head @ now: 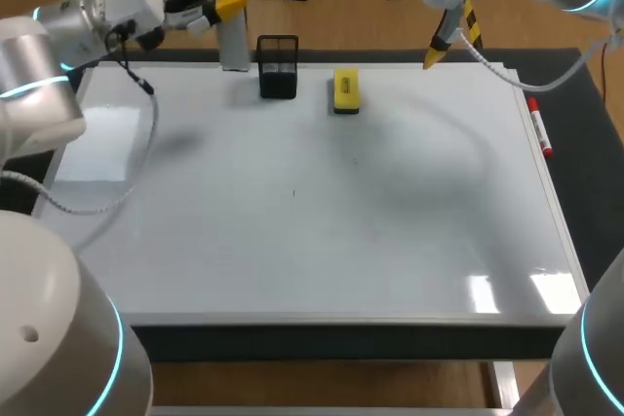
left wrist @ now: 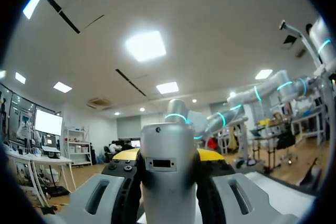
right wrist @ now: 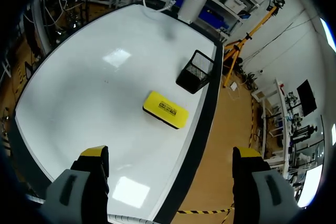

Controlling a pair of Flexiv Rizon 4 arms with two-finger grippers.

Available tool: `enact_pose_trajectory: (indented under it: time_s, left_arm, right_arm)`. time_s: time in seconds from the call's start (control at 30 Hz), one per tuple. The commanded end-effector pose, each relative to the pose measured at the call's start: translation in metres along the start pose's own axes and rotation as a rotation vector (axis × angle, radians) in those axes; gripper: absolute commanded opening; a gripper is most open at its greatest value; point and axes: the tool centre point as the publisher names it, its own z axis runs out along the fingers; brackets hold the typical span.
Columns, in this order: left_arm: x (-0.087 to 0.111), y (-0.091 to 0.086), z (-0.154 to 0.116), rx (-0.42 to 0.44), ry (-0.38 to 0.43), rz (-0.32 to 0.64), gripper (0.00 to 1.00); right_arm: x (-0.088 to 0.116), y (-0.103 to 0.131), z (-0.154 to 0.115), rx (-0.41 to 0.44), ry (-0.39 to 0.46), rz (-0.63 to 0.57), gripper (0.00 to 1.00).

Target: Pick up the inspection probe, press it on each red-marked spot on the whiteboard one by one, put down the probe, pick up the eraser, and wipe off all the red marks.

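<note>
My left gripper point(head: 227, 9) is shut on the silver cylindrical inspection probe point(head: 232, 44), held upright over the back left edge of the whiteboard point(head: 292, 231). In the left wrist view the probe point(left wrist: 168, 182) fills the gap between the yellow-tipped fingers point(left wrist: 126, 156). The yellow eraser point(head: 346, 90) lies flat near the board's back edge, and shows ahead of my right gripper point(right wrist: 170, 153) as the eraser point(right wrist: 165, 109). The right gripper point(head: 435, 52) hangs open and empty above the back right. No red marks show on the board.
A black mesh holder point(head: 278, 67) stands between probe and eraser, seen also as the holder point(right wrist: 195, 71). A red marker point(head: 539, 129) lies along the board's right edge. A tiny dark speck point(head: 293, 192) sits mid-board.
</note>
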Motion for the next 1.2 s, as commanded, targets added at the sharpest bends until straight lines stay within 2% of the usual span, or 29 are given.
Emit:
enact_pose_trajectory:
  time_s: [0.03, 0.5, 1.2]
  left_arm:
    - [-0.028, 0.011, 0.017, 0.014, 0.09, 0.003, 0.0]
    - [-0.062, 0.042, 0.043, 0.08, 0.164, -0.022, 0.0]
    - [-0.083, 0.073, 0.049, 0.088, 0.209, -0.053, 0.0]
  right_arm:
    - [0.0, 0.0, -0.001, 0.003, 0.003, -0.001, 1.0]
    - [0.0, 0.0, -0.001, 0.003, 0.003, -0.001, 1.0]
    - [0.0, 0.0, -0.001, 0.003, 0.003, -0.001, 1.0]
